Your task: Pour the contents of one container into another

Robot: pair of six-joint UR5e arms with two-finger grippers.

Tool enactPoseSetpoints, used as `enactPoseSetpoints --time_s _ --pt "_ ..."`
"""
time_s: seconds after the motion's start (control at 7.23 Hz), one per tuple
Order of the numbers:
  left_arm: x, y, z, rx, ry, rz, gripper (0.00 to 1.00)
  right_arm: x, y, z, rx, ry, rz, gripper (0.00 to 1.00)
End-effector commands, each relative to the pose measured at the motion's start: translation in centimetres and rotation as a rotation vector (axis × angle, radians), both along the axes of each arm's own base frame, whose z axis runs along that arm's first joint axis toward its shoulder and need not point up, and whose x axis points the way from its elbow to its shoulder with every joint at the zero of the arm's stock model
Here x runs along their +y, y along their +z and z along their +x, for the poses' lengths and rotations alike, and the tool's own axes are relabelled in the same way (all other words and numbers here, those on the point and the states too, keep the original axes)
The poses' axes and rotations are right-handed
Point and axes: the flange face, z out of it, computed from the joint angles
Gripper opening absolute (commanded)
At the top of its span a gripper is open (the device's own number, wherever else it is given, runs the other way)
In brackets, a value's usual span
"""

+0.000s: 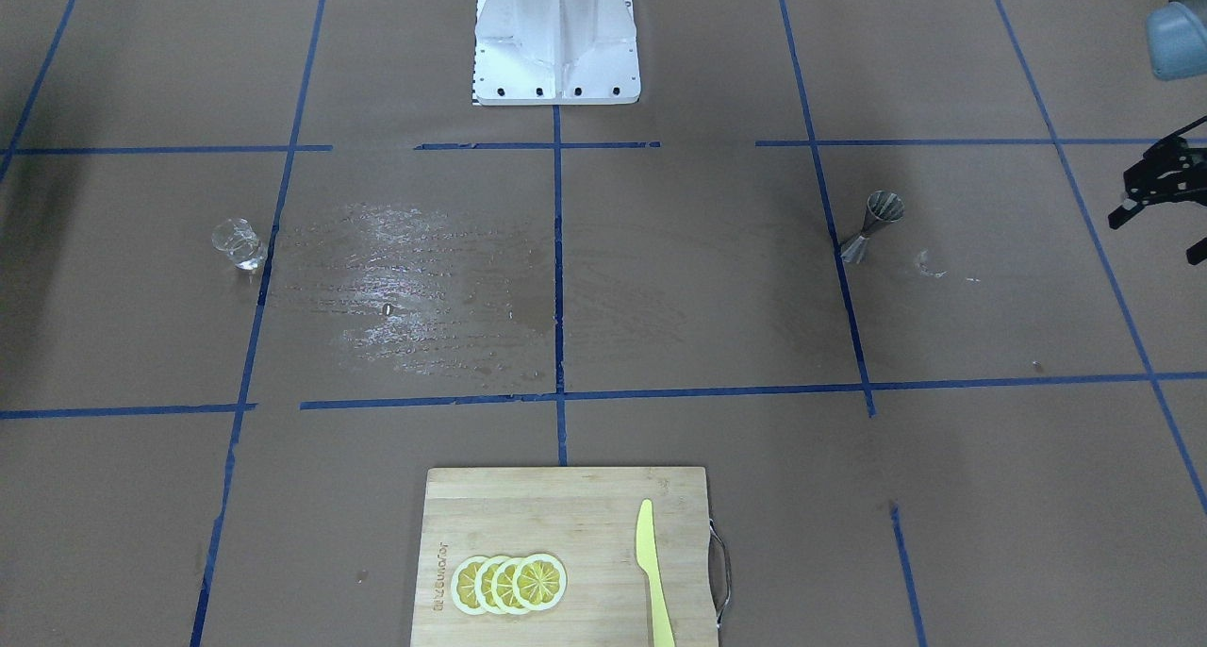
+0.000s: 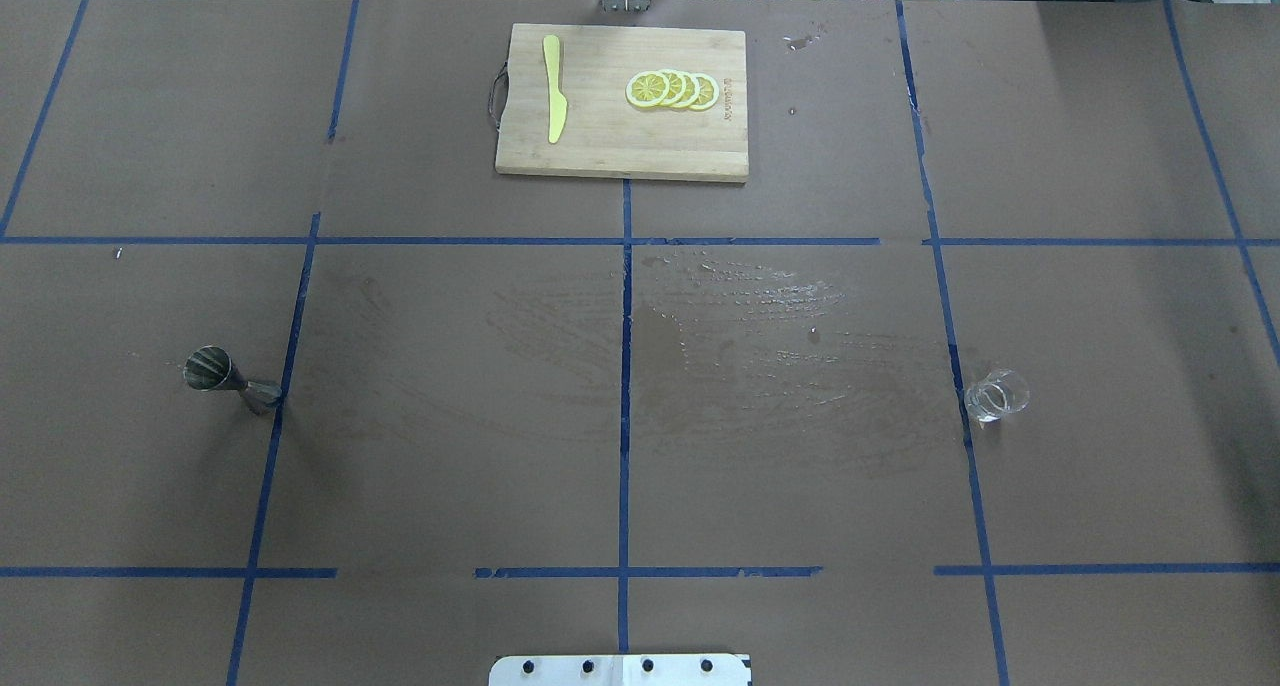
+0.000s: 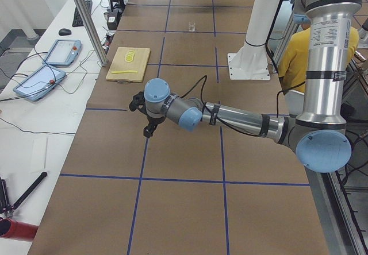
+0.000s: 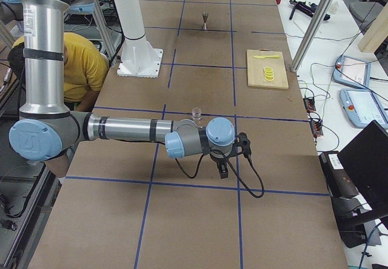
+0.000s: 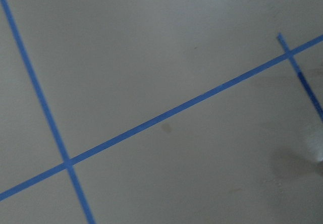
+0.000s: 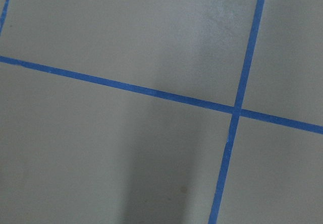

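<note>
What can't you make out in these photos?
- Glass cup: whether it holds liquid; too small and clear in every view.
- Jigger: inside too dark and small overhead.
- Left gripper: cut off by the front-facing view's edge; jaws unreadable.
- Right gripper: seen only in the right side view, small; open or shut unclear.

We looked down over the robot's shoulders and back from across the table (image 2: pixel 450 466), both catching the cutting board (image 2: pixel 610 146), while end cameras sighted lengthwise and wrist cameras sat above bare table.
</note>
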Motion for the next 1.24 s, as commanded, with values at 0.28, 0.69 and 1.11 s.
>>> enactPoseSetpoints --time_s 0.28,0.69,1.11 --pt "6.2 -3.9 9.6 0.143 -0.233 0.139 0.99 1.5 -0.4 -0.4 -0.092 -0.017 0.027 1.00" --pt "12.1 -4.1 13.3 0.164 -0.351 0.220 1.00 1.7 -0.7 -0.6 -0.126 -0.025 0.022 1.00" --pt "15.4 -4.4 17.9 0.198 -0.480 0.152 0.98 1.7 -0.8 -0.7 -0.141 -0.029 0.020 1.00"
